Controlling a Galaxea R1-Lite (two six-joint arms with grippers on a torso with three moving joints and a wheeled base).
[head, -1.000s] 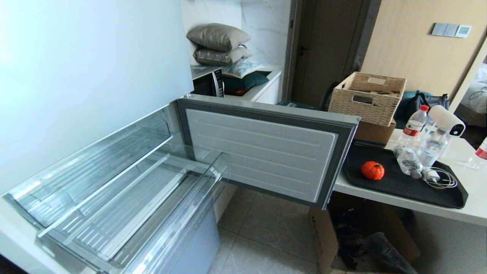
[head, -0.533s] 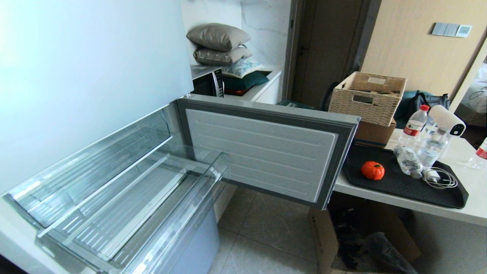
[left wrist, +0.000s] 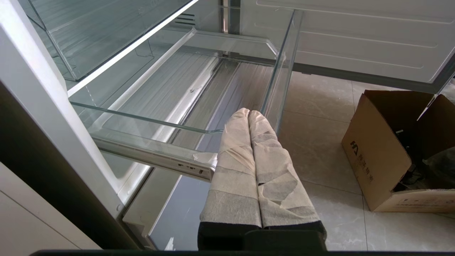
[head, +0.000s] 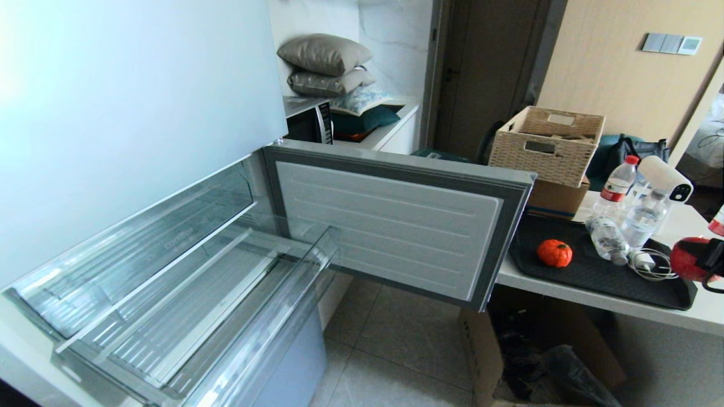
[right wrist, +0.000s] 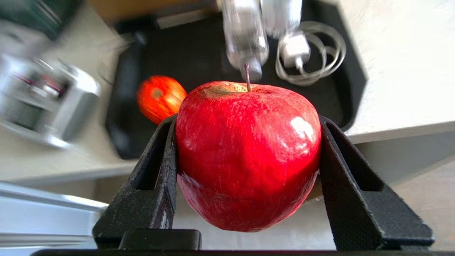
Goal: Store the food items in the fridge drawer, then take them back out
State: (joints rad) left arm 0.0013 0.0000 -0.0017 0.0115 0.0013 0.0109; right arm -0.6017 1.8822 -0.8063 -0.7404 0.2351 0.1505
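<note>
**Red apple in the right claw, drawer standing open**

Red apple [right wrist: 248,154] sits clamped between the two black fingers [right wrist: 156,185] of the right claw [head: 698,261], stem up, at the near right edge of the table [head: 701,308] beside the black tray [head: 594,271]. On that tray lies the orange-red piece [head: 554,252], just beside the clear water bottles [head: 622,220] and a white charger with its coiled cable [head: 650,264]. The left claw [left wrist: 250,117] has its tape-wrapped fingers pressed together, gripping nothing, beside the pulled-out fridge drawer [left wrist: 199,117]. That clear drawer [head: 186,299] holds no food. The fridge door [head: 390,220] stands open between drawer and table.
</note>
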